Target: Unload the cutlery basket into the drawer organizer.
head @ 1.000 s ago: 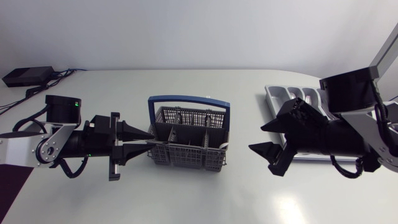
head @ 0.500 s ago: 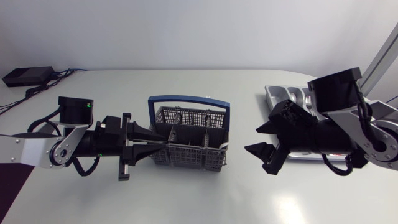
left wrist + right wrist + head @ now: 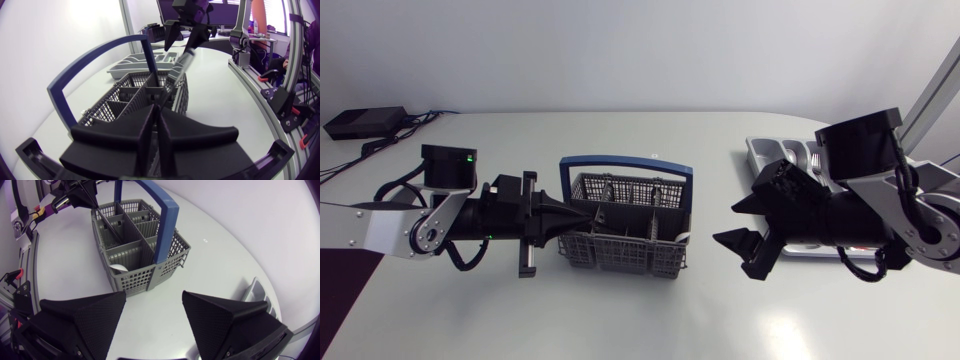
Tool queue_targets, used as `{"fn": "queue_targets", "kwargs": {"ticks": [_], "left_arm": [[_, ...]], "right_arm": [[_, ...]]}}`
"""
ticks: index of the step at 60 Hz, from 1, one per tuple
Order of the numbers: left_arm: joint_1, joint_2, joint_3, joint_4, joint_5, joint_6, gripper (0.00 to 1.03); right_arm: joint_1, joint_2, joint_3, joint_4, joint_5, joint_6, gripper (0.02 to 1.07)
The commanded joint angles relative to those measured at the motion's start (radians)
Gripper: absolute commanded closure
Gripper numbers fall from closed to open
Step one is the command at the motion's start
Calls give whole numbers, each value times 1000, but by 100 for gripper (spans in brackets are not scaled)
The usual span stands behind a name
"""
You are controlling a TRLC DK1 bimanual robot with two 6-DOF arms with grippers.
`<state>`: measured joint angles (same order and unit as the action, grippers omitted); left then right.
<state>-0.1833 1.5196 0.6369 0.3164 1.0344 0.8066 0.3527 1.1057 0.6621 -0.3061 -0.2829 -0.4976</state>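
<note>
One grey basket (image 3: 620,252) with a blue handle (image 3: 620,158) stands in the middle of the tabletop. The grey organizer (image 3: 760,152) lies near the right edge, well apart from it. A light cutlery handle (image 3: 181,61) leans out at the basket's right end.

The left gripper (image 3: 585,216) has its tips over the basket's left wall, with the fingers pressed together. A thin piece is pinched between them. The right gripper (image 3: 730,225) hovers between basket and organizer, fingers wide apart and holding nothing.

I judge the step in hand is to take one piece out. To do it well, the pull should go straight up along the compartment, so that the piece does not catch the grid or the blue handle. The basket looks light and may tip, so the lift should be slow.
</note>
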Motion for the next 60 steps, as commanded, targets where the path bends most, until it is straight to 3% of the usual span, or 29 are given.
{"fn": "queue_targets", "kwargs": {"ticks": [1, 11, 24, 40, 48, 60], "left_arm": [[-19, 4, 20, -10, 13, -52, 100], [-73, -67, 61, -79, -77, -80, 100], [-127, -148, 187, -335, -149, -30, 100], [-186, -144, 310, -473, -221, -43, 100], [-194, -167, 403, -554, -223, -70, 100], [-234, -185, 549, -695, -223, -103, 100]], "right_arm": [[3, 0, -4, 10, 7, 16, 26], [0, -14, -18, 10, 5, 10, 26], [0, -50, -32, 7, -4, 5, 26], [5, -87, -45, 4, -22, 5, 26], [2, -119, -13, -28, -79, 11, 26], [-3, -109, 114, -120, -246, 48, 25]]}}
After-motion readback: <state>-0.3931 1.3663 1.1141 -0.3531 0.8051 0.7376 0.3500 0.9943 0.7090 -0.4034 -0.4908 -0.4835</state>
